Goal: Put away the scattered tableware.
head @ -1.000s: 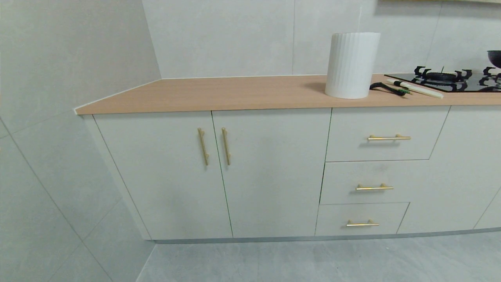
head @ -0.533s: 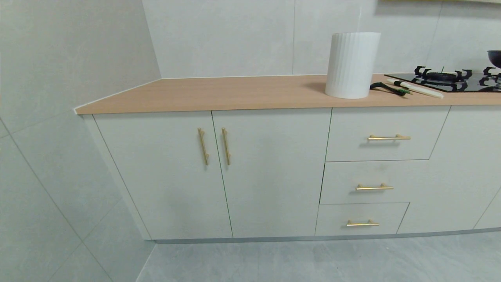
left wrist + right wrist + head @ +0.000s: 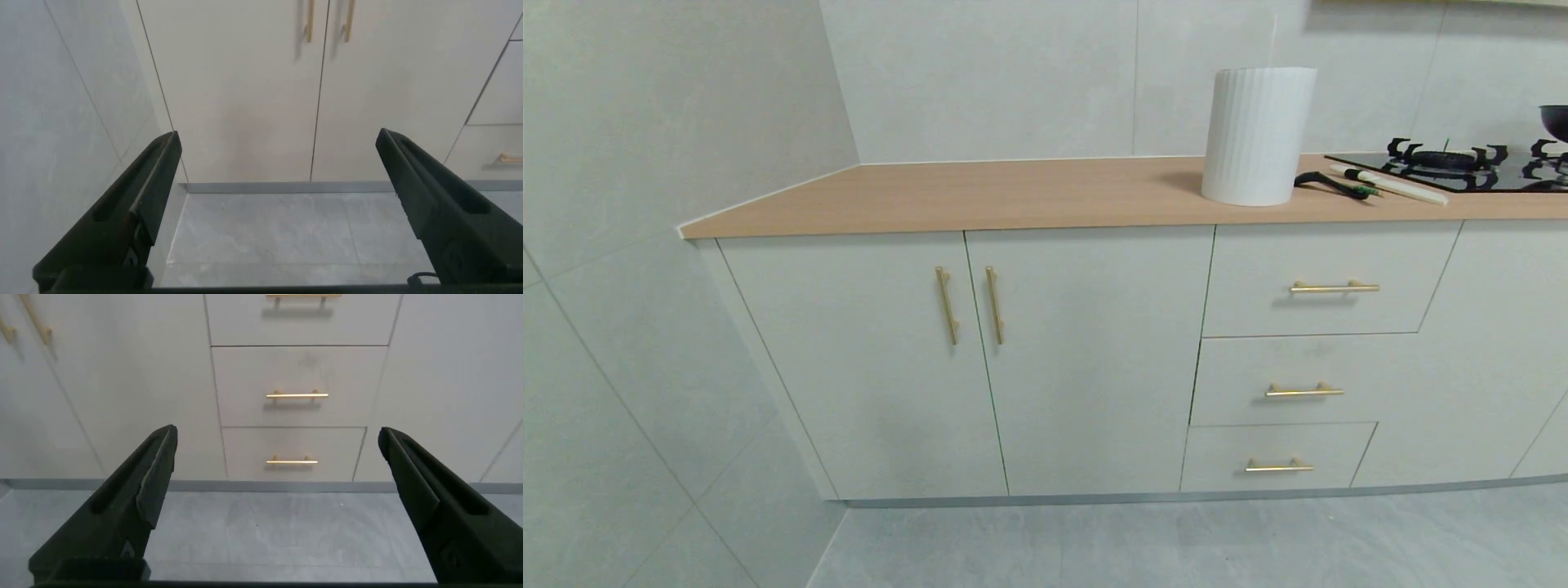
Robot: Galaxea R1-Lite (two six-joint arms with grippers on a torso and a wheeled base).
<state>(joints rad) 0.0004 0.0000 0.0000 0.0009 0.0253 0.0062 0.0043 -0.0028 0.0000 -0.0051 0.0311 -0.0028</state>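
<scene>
1. Head view: A wooden worktop runs along a grey-tiled wall above pale cabinets. A white ribbed container stands upright toward its right end. The scattered tableware lies on the worktop between the container and the gas hob. A black-handled utensil lies nearest the container, and a long cream-coloured utensil lies just beside it along the hob's front edge. Whether the two touch cannot be told. Below the worktop are two cabinet doors with upright gold handles side by side. To their right are three stacked drawers, each with a horizontal gold handle.

2. Left wrist view: The left gripper hangs low over the grey tiled floor, facing the foot of the cabinet doors. Its dark fingers are spread wide apart with nothing between them. It is well apart from the tableware on the worktop.

3. Right wrist view: The right gripper hangs low over the floor in front of the drawers. Its fingers are likewise wide apart and hold nothing. The two lower drawer handles show in the gap between them.
</scene>
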